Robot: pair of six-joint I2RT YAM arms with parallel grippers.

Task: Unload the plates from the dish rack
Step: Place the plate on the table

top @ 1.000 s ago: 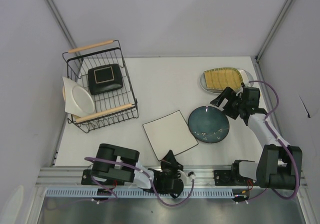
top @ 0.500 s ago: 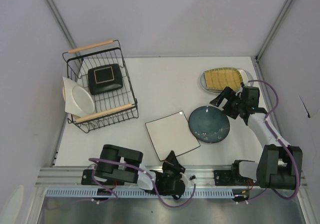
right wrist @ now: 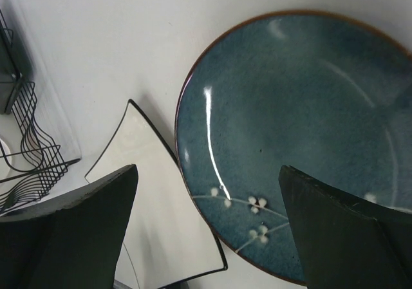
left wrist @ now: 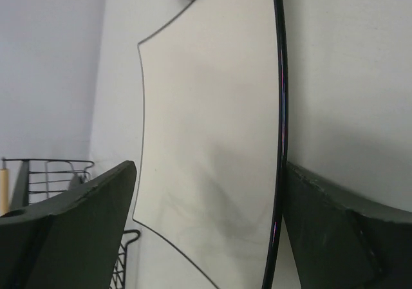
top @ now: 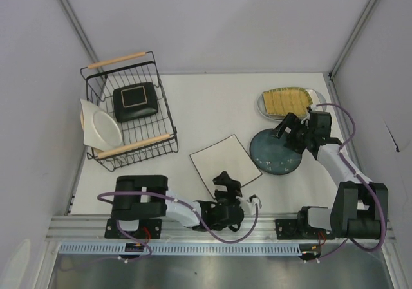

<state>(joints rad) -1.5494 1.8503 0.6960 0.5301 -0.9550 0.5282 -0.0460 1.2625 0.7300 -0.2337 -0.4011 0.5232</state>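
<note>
On the far left the dish rack [top: 135, 145] holds a black square plate [top: 135, 101] lying flat inside, and a white plate [top: 103, 129] leans at its left side, so unloading looks only partly done. Near the middle, the left gripper [top: 224, 179] sits low at the near edge of the white square plate [top: 222, 163], jaws wide apart and clamped on nothing; that plate lies flat on the table [top: 206, 102]. To its right the teal speckled round plate [top: 273, 155] rests just beside it, perhaps touching its corner, with the right gripper [top: 288, 129] over its far edge, fingers spread and empty. Farther right and back, a mustard ribbed plate [top: 286, 100] lies on a pale round one. The step in hand seems to be shifting the white square plate on the table; next, an arm would need to lift clear and reach back to the rack. The table is matt white, walled by plain pale grey panels, with a metal rail [top: 206, 247] along the near edge.
</note>
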